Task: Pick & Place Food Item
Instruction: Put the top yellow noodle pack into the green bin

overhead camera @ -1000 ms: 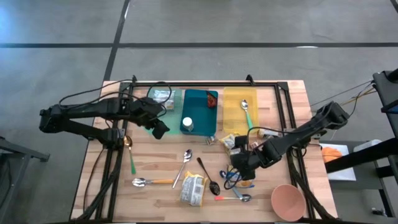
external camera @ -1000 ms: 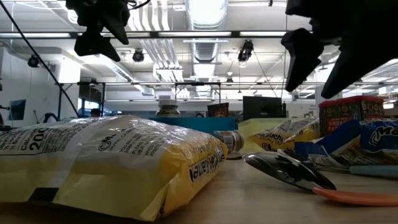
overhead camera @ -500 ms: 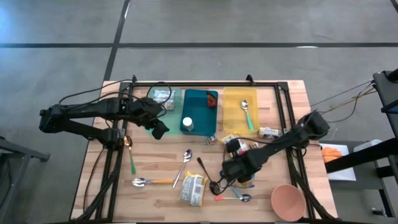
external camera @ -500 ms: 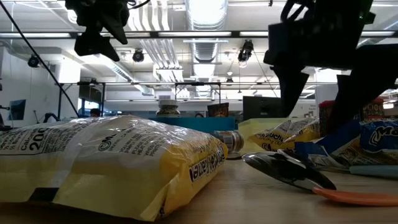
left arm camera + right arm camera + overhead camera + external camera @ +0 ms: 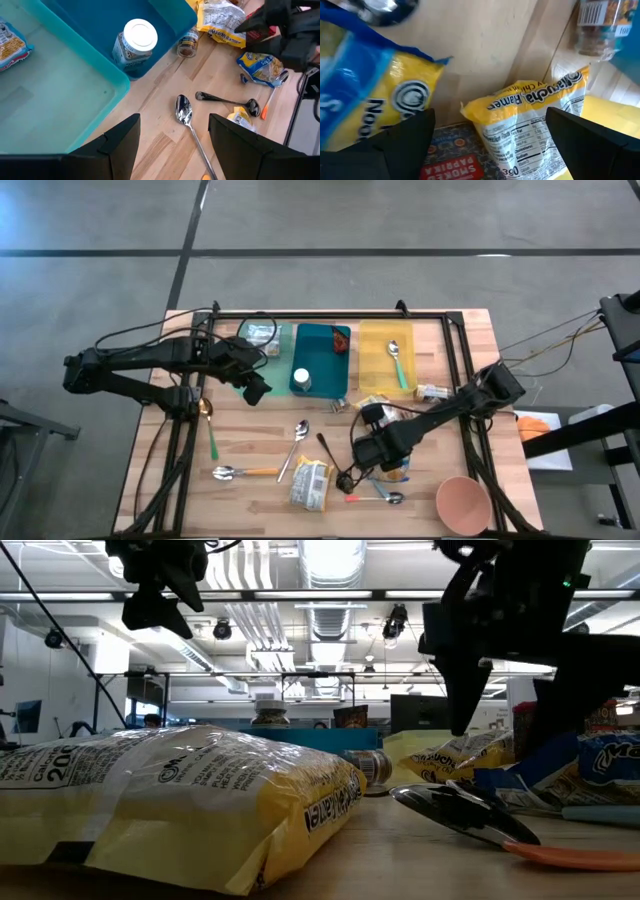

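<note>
- right gripper (image 5: 362, 452) low over the clutter right of table centre, above a blue-and-yellow noodle packet (image 5: 367, 95), a ramen bag (image 5: 532, 130) and a red paprika tin (image 5: 452, 162)
- jaws spread wide, nothing between them; fingers (image 5: 395, 137) dark at the edges of the wrist view
- in the low view, same gripper (image 5: 510, 630) hanging over the black spoon (image 5: 460, 812) and the packets at right
- left gripper (image 5: 255, 388) raised near the green tray (image 5: 280, 340), at the left side of the table
- jaws part open, empty; fingers (image 5: 120, 145) framing bare wood and a steel spoon (image 5: 186, 114)
- blue tray (image 5: 322, 360) in the middle at the far side, holding a white-lidded jar (image 5: 301, 378) and a small red item at its far end
- yellow tray (image 5: 385, 352) to the right of it, a green-handled spoon (image 5: 397, 360) inside
- green tray with one small packet (image 5: 260, 333) at its far end
- small spice jar (image 5: 188, 44) lying on the wood just beside the blue tray
- yellow bag (image 5: 311, 483) lying near the near edge, filling the low view's left
- pink bowl (image 5: 464, 503) at the near right corner
- green stick-like utensil (image 5: 213, 438) and an orange-handled spoon (image 5: 243, 472) at near left
</note>
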{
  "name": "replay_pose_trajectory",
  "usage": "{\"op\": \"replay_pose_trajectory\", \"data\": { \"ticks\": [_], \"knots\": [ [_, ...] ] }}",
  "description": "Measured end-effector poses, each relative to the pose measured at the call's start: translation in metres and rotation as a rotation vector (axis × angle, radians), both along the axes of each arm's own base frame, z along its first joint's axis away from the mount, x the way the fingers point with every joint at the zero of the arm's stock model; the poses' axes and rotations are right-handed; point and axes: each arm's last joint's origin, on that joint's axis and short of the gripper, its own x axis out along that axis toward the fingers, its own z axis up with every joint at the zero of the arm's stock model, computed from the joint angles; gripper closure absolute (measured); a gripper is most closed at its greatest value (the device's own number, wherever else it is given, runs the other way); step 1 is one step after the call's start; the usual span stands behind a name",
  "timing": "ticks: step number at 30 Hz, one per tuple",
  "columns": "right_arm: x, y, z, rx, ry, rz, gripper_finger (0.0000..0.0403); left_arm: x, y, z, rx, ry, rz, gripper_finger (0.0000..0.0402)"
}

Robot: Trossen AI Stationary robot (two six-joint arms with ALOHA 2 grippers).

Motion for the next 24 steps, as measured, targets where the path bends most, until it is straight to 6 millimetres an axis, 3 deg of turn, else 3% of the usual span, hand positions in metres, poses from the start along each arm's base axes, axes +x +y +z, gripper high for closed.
{"op": "replay_pose_trajectory", "data": {
  "ticks": [10,24],
  "knots": [
    [0.004,-0.017,-0.004,-0.006,0.015,-0.038,0.0042,0.0,0.0,0.0,0.002,0.0,-0.003,0.0162],
    [0.005,-0.016,-0.002,0.004,0.0,-0.067,0.0291,0.0,0.0,0.0,0.006,0.002,-0.008,0.0162]
  ]
}}
